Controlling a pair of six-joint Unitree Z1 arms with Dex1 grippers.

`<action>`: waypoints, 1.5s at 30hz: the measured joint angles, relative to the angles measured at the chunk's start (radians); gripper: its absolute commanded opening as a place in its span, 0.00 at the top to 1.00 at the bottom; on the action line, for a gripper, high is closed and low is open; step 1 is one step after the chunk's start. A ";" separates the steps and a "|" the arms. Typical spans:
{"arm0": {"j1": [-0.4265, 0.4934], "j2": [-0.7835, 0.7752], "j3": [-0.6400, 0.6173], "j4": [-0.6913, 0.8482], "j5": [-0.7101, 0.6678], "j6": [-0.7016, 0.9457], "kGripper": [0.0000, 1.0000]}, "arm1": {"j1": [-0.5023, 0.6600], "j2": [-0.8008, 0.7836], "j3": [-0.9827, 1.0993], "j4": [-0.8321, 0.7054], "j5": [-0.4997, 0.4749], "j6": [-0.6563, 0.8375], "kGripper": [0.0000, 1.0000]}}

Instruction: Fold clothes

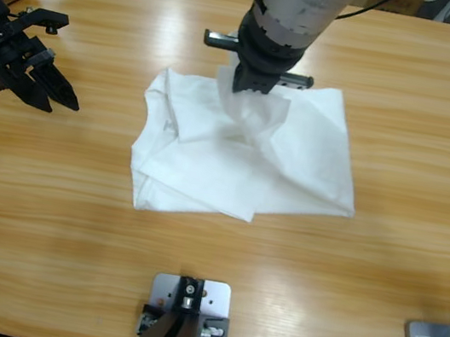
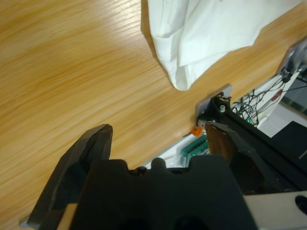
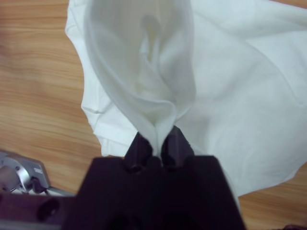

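The right arm, coming down from the top of the high view, covers the far middle edge of the T-shirt (image 1: 296,159), and its right gripper (image 1: 252,86) has its own jaw tips buried in cloth; the right wrist view shows them pinched tight on a raised fold of the white fabric. No collar can be made out in the crumpled folds, but a small grey printed mark shows on the left part. The shirt lies at the middle of the wooden table (image 1: 69,220), its long axis running left to right, the left part bunched and doubled over, the right part flatter. The left gripper (image 1: 52,92) rests well apart at the table's left edge, jaws spread and holding nothing, pointing toward the shirt.
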 measured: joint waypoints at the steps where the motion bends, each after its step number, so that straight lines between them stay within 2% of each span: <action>1: -0.001 0.000 0.000 0.000 0.000 0.000 0.24 | 0.001 0.008 -0.009 0.000 0.002 0.000 1.00; 13: -0.004 0.000 0.000 0.000 -0.001 0.000 0.24 | 0.015 0.112 -0.214 0.091 0.014 -0.007 1.00; 36: -0.015 0.000 0.000 0.000 -0.001 -0.003 0.24 | 0.042 0.242 -0.338 0.144 0.046 -0.028 1.00; 37: -0.015 0.000 0.000 0.000 -0.001 -0.003 0.24 | 0.043 0.245 -0.339 0.144 0.046 -0.028 0.56; 38: -0.015 0.000 0.000 0.000 -0.001 -0.003 0.24 | 0.044 0.247 -0.342 0.146 0.047 -0.030 0.20; 39: -0.015 0.000 0.000 0.000 -0.001 -0.003 0.24 | 0.044 0.250 -0.350 0.150 0.051 -0.034 0.04; 40: -0.015 0.000 0.000 0.000 -0.001 -0.003 0.24 | 0.045 0.253 -0.361 0.156 0.057 -0.037 0.00; 45: -0.015 0.000 0.000 0.000 -0.001 -0.003 0.24 | 0.059 0.288 -0.435 0.180 0.110 -0.061 0.00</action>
